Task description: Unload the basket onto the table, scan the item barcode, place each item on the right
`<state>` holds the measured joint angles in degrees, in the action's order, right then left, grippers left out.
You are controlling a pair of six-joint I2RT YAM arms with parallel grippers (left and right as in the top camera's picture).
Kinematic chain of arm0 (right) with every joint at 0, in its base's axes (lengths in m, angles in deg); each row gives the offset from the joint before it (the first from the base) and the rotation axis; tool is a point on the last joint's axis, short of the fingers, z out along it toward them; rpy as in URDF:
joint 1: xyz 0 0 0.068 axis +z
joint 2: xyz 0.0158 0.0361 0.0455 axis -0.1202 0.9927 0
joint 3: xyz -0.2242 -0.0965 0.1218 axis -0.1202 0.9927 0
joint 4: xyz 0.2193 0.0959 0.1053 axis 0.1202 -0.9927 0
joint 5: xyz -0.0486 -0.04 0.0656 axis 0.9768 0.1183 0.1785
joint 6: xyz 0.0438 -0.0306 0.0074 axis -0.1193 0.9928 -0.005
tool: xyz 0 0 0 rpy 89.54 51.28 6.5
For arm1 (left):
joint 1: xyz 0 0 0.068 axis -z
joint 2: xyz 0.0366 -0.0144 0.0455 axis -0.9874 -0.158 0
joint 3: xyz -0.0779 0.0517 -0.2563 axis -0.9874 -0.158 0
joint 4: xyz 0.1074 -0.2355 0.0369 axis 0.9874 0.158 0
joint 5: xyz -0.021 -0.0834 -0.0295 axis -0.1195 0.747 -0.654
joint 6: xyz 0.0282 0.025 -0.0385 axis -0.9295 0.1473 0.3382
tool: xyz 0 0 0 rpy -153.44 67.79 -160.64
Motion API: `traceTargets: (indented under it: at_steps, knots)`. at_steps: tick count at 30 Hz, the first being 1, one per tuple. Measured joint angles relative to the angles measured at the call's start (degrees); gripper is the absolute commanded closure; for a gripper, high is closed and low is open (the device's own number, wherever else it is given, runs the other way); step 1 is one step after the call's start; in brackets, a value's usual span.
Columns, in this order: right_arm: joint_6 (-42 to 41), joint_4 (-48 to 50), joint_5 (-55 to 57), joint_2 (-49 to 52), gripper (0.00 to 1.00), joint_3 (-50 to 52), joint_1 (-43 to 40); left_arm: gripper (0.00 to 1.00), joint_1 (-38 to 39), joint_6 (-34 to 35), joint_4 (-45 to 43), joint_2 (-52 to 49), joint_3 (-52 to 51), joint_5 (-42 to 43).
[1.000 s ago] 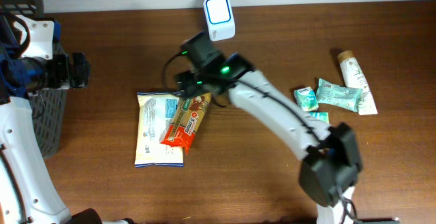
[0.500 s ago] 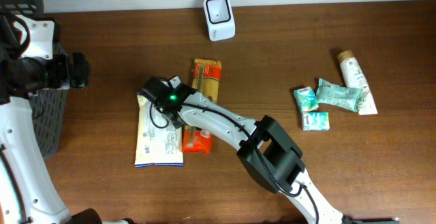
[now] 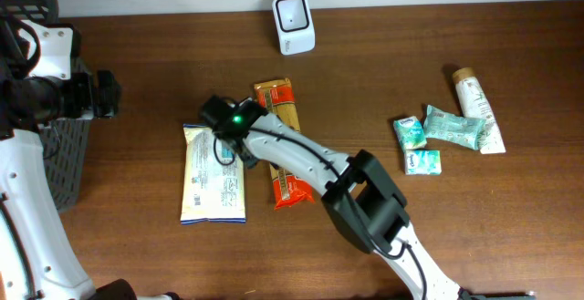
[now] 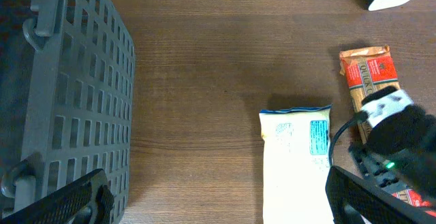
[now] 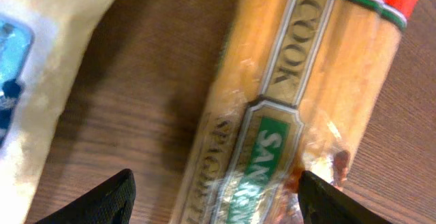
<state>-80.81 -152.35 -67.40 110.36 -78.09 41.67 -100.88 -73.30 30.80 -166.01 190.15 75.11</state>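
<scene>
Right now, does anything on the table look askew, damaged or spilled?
Nothing serious. The spaghetti pack lies flat but slightly skewed beside the cream pouch, with the open right claw over it, not gripping. Its wrapper is crinkled; no tear or spill shows.

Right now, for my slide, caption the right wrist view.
Open jaws above a spaghetti pack, pale pouch alongside.

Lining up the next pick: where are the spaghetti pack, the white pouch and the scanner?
spaghetti pack (image 3: 276, 100): overhead view, on its upper end.
white pouch (image 3: 212, 180): overhead view, middle of its face.
scanner (image 3: 294, 12): overhead view, on its front window.
</scene>
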Motion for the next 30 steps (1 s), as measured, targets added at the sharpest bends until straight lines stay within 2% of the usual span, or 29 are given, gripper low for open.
traceTargets:
  at_steps: [2,4,7,10,14,18,20,23,24,25,27,29,30]
  knots:
    - [0.17,-0.83,1.97,0.85,0.26,0.04,0.79,0.01,0.0,0.0,-0.02,0.0,0.0,-0.02]
    - [0.76,1.77,4.5,1.16,0.35,1.51,0.81,0.01,0.0,0.0,-0.02,0.0,0.0,-0.02]
    - [2.03,3.8,7.76,0.92,0.7,3.63,0.85,0.01,0.0,0.0,0.0,0.0,0.0,-0.02]
    - [2.75,3.08,12.2,0.74,0.96,5.35,0.98,0.01,0.0,0.0,-0.02,0.0,0.0,-0.02]
    - [3.1,0.24,14.1,0.33,0.96,4.63,1.09,0.01,0.0,0.0,0.0,0.0,0.0,-0.02]
    - [2.69,-7.61,5.16,-0.07,0.96,-0.83,-0.48,0.01,0.0,0.0,-0.02,0.0,0.0,-0.02]
    - [3.61,-9.29,-3.19,-2.6,0.96,-2.36,-2.29,0.01,0.0,0.0,-0.04,0.0,0.0,-0.02]
    - [8.85,-12.72,-24.35,-9.88,0.96,-3.3,-8.68,0.01,0.0,0.0,-0.02,0.0,0.0,-0.02]
    - [12.33,-13.77,-34.77,-11.72,0.96,-3.32,-12.81,0.01,0.0,0.0,0.0,0.0,0.0,-0.02]
    - [13.97,-13.53,-39.17,-12.02,0.96,-2.97,-14.88,0.01,0.0,0.0,0.0,0.0,0.0,-0.02]
    - [17.07,-8.66,-48.59,-12.31,0.96,1.42,-19.21,0.01,0.0,0.0,0.0,0.0,0.0,0.0]
    - [18.75,-1.29,-55.58,-12.2,0.96,9.84,-22.36,0.01,0.0,0.0,0.0,0.0,0.0,-0.02]
    - [19.67,2.99,-59.34,-12.04,0.92,14.95,-23.39,0.01,0.0,0.0,0.0,0.0,0.0,0.0]
